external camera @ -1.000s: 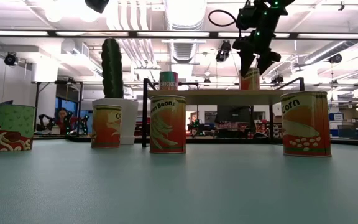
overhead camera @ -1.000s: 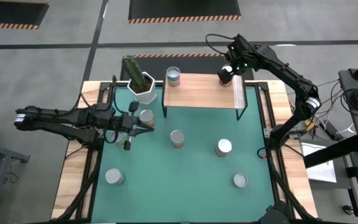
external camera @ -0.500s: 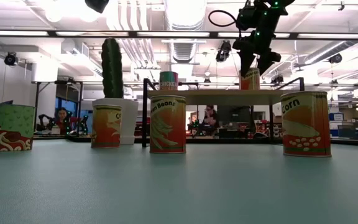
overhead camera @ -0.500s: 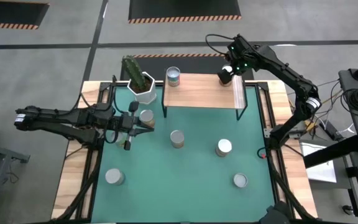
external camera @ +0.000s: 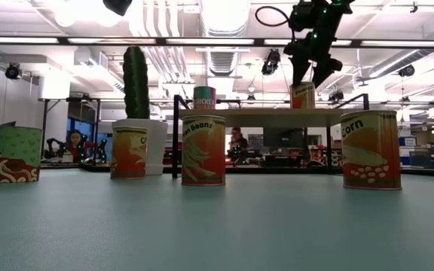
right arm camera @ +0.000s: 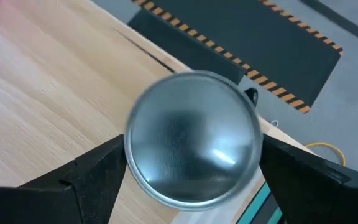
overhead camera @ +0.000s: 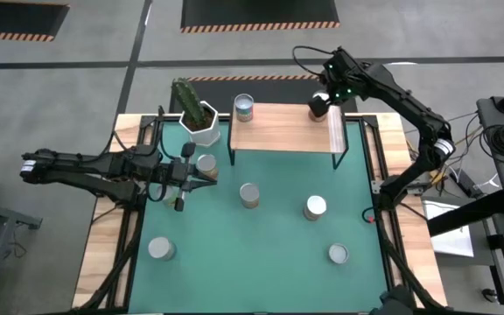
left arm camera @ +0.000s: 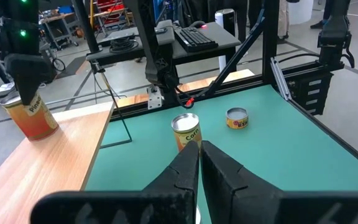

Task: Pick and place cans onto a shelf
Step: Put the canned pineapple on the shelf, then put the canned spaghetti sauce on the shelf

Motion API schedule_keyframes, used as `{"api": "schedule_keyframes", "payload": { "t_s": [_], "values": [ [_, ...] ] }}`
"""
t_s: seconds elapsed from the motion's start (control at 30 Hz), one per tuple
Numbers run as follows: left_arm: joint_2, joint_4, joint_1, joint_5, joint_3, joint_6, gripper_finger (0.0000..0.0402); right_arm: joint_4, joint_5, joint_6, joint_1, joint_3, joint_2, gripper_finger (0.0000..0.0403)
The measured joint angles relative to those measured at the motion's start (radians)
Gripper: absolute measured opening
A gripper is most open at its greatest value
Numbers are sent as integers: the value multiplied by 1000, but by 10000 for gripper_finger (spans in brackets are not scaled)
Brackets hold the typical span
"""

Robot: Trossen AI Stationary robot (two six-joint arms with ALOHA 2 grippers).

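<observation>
Dark jointed arms [overhead camera: 392, 87], black cables, green lights.

We count eight cans, all upright. Two stand on the shelf [overhead camera: 287, 129], a light-wood board on black legs at the counter's far edge: a greenish-labelled one [overhead camera: 243, 108] at its left end and an orange one [external camera: 303, 95] near its right end, which seems to stand free between the spread fingers of the right claw [overhead camera: 318, 105]. Six others are scattered on the green mat: the beans can [external camera: 203, 150], the corn can [external camera: 371, 149], and cans at [overhead camera: 206, 164], [overhead camera: 160, 249] and [overhead camera: 338, 254].
</observation>
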Motion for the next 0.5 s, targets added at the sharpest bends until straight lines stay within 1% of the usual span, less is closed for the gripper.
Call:
{"api": "schedule_keyframes", "payload": {
  "t_s": [0.3,0.4,0.5],
  "values": [
    [0,5,0,0,0,0,0,-10,-1,35,3,83,-51,336],
    [0,6,0,0,0,0,0,-8,0,69,25,103,-80,335],
    [0,6,0,0,0,0,0,-6,-1,102,73,108,-109,330]
  ]
}}
